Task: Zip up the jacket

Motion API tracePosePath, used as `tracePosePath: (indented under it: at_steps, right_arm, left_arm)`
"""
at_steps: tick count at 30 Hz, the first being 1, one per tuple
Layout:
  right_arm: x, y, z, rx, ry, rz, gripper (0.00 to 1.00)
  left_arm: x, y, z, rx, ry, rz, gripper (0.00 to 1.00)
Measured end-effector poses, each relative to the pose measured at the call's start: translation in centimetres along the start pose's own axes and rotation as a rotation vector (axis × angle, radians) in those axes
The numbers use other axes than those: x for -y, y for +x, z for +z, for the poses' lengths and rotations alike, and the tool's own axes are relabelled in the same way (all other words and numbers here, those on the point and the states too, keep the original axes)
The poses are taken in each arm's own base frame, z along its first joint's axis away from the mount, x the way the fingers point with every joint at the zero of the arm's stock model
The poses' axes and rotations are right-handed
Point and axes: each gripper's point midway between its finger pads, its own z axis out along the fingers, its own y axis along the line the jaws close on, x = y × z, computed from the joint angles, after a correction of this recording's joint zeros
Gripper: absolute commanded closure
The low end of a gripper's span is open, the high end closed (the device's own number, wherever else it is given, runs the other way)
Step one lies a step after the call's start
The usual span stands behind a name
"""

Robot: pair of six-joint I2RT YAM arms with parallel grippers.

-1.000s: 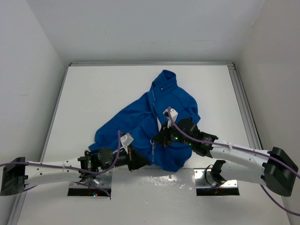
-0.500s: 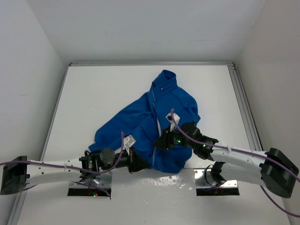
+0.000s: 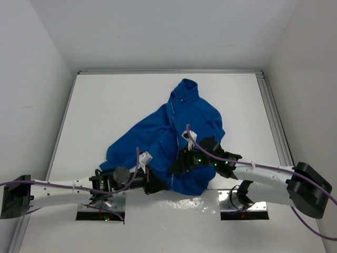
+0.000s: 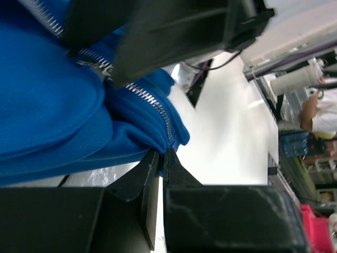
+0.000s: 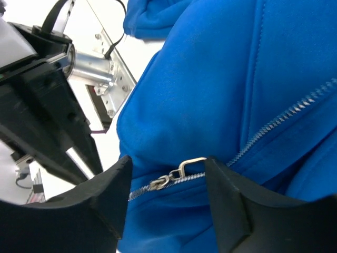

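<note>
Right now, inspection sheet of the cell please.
Surface: white table, arm bases at its near edge.
Job's things: jacket crumpled, collar at the far side; zipper pull low, near the hem.
Clutter: nothing seen.
Grippers: left gripper shut on the jacket's hem corner; right gripper open, fingers either side of the zipper pull, not closed on it.
Cables: purple cables along both arms, one looping over the jacket.
Surroundings: white walls; person beyond the table in the left wrist view.

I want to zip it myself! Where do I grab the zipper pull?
Pinch the zipper pull by the two side edges of its silver loop, coming straight down on the jacket. The loop lies along the teeth, and the right gripper hangs open with a finger on each side.
</note>
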Motion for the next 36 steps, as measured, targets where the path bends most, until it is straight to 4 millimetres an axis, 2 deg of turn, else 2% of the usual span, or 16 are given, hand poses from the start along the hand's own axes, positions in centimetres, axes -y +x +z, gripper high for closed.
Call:
tracePosePath:
  at_steps: [1,2,3,6,8,9,14,19,22,25,26,27,28,29,33,36]
  right_arm:
    - [0.0,0.1,0.0,-0.005,-0.002,0.001,0.42]
    - [0.0,0.2,0.0,-0.009,-0.002,0.004,0.42]
    - [0.0,0.3,0.0,-0.011,0.000,0.005,0.42]
    - [0.3,0.7,-0.1,-0.015,-0.001,0.017,0.35]
    - [0.7,1.5,0.0,-0.027,0.000,0.035,0.33]
    - [1.0,2.0,0.1,-0.039,0.002,0.045,0.33]
    - [2.1,3.8,0.1,-0.058,0.011,0.093,0.35]
    - [2.6,4.0,0.0,-0.021,0.017,0.116,0.59]
    - [2.8,4.1,0.0,-0.012,0.018,0.137,0.57]
    - [3.0,4.3,0.2,-0.014,0.022,0.150,0.43]
    - [3.1,4.4,0.2,-0.017,0.027,0.154,0.42]
    - [3.2,4.4,0.3,-0.020,0.029,0.153,0.45]
    - [3.3,4.6,0.4,-0.023,0.032,0.156,0.53]
    - [3.5,4.7,0.5,-0.028,0.035,0.158,0.67]
    - [3.7,5.0,0.5,-0.038,0.044,0.165,0.72]
    - [2.9,4.3,0.1,-0.025,0.030,0.127,0.73]
  left_arm:
    - [-0.4,0.1,0.0,0.002,-0.024,-0.018,1.00]
    - [-0.9,0.2,0.0,0.001,-0.049,-0.037,0.94]
    - [-1.5,0.4,0.0,-0.001,-0.081,-0.059,0.82]
    - [-3.0,0.7,-0.1,0.006,-0.163,-0.128,0.62]
    - [-3.6,0.7,0.0,0.019,-0.198,-0.170,0.55]
    - [-3.9,0.7,0.0,0.028,-0.215,-0.193,0.48]
    - [-5.3,1.0,-0.2,0.045,-0.294,-0.290,0.35]
    - [-5.6,1.4,-0.2,0.044,-0.319,-0.376,0.33]
    - [-6.0,1.7,-0.3,0.043,-0.346,-0.411,0.33]
    - [-7.1,2.5,-0.4,0.026,-0.400,-0.420,0.34]
    - [-7.7,3.0,-0.5,0.010,-0.428,-0.420,0.34]
    - [-8.2,3.5,-0.6,-0.004,-0.452,-0.418,0.34]
    - [-8.9,4.1,-0.8,-0.023,-0.482,-0.414,0.35]
    - [-9.3,4.5,-0.8,-0.035,-0.502,-0.423,0.37]
    - [-8.8,4.4,0.1,-0.037,-0.478,-0.430,0.40]
    - [-8.7,4.4,0.3,-0.036,-0.473,-0.430,0.40]
